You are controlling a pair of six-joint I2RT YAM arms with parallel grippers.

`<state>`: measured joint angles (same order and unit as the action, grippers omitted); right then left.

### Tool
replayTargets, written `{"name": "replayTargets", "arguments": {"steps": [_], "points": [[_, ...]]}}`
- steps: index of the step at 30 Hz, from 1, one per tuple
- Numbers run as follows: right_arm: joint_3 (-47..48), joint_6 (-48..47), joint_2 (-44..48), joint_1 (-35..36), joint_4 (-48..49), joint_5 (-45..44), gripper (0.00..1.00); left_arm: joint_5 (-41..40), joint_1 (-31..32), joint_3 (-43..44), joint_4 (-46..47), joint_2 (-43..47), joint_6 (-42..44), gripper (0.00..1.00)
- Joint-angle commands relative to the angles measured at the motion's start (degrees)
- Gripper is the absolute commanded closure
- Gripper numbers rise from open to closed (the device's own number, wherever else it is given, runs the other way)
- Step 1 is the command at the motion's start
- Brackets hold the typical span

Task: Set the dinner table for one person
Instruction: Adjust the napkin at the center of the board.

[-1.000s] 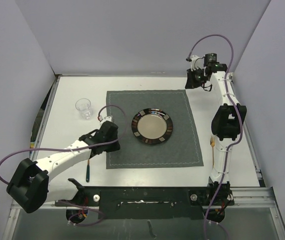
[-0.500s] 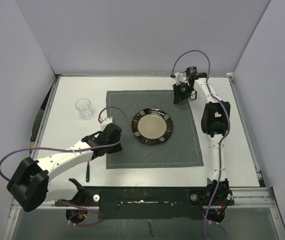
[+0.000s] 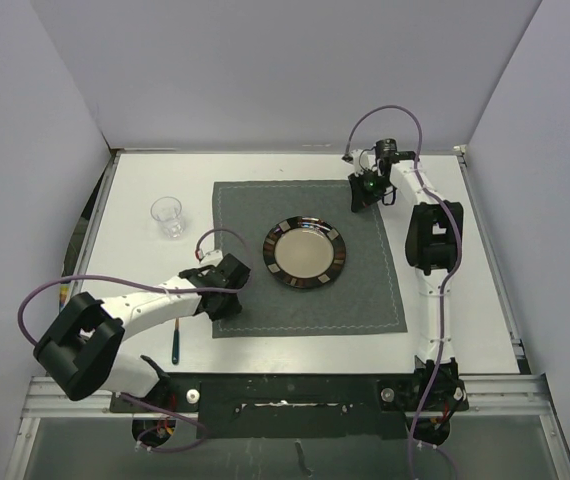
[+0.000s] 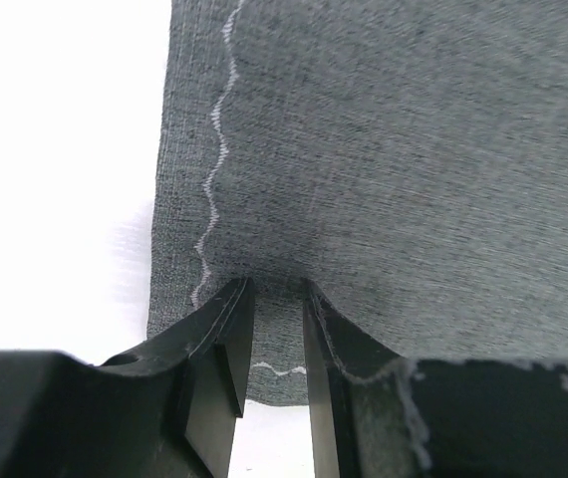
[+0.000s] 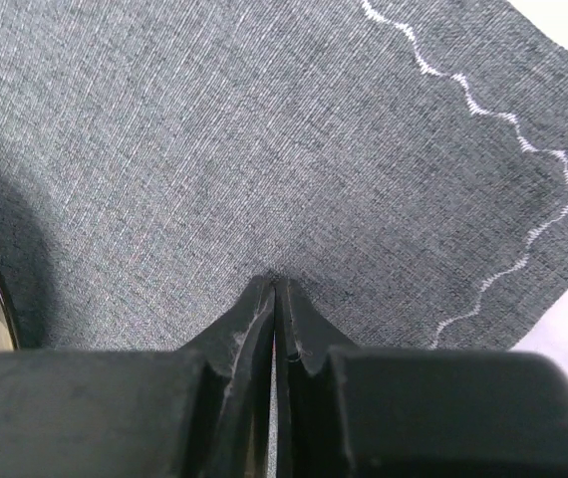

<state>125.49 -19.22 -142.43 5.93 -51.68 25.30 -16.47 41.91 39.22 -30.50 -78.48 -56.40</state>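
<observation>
Underneath everything, counter (image 3: 265, 165): white, matte and rectangular. It fills the space ahead of both arms. Its long axis looks to run left to right, with the short ends toward the side walls.
Placemat (image 3: 305, 310): dark grey cloth with wavy pale stitching. It lies flat on the middle of the counter, its edges square with the counter's own.
Plate (image 3: 269, 255): round, with a dark rim carrying pale patches. It sits on the placemat slightly right of the placemat's middle, its pale centre in plain view.
Glass (image 3: 168, 217): clear and upright, mouth up, on bare counter left of the placemat's far-left corner. It is too small to tell whether it holds anything.
Utensil (image 3: 176, 343): blue handle on bare counter just off the placemat's near-left corner, lying roughly front to back. Its far end is hidden under the left arm.
Left hand (image 4: 276, 291): tips down at the placemat's near-left corner, the 2 fingers a narrow gap apart. Cloth edge and stitching show through the gap.
Right hand (image 5: 275, 281): near the placemat's far-right corner, the 2 fingers pressed together with their tips on the cloth. I cannot tell whether any cloth is pinched.
</observation>
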Motion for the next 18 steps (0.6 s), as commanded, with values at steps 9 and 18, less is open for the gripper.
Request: {"name": "replayTargets", "arguments": {"steps": [9,18], "points": [[-5.06,-5.66,6.47,0.15,3.08,-1.47,1.0,2.04,0.33,0.78,0.16,-5.53,-3.54,0.75],[-10.87,-9.08,9.45,-0.58,4.1,-2.23,1.0,2.53,0.36,0.67,-2.72,-2.85,-2.75,0.75]]}}
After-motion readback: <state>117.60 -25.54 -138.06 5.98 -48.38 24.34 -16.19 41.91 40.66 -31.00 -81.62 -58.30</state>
